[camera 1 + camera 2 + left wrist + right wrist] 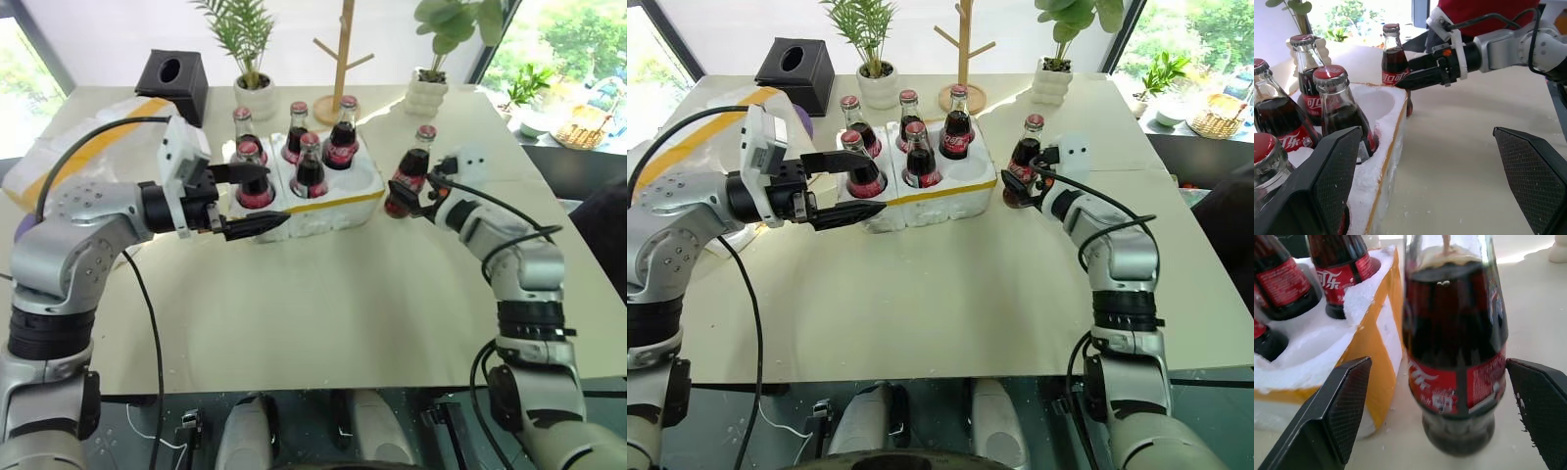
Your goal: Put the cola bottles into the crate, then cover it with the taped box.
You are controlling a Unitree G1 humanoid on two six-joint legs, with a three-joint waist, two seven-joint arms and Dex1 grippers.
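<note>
You see the red-capped glass cola bottle [410,167] upright — long axis vertical — just beside the low white styrofoam crate [333,201]; right gripper [1442,413] jaws spread around it, left gripper [247,199] jaws spread too.

- Five cola bottles [310,168] stand in the crate [333,201] on the table [323,304] before me.
- A sixth bottle [409,174] stands on the table just right of the crate.
- The taped box [59,157] lies far left, the tissue box [174,80] behind it.
</note>
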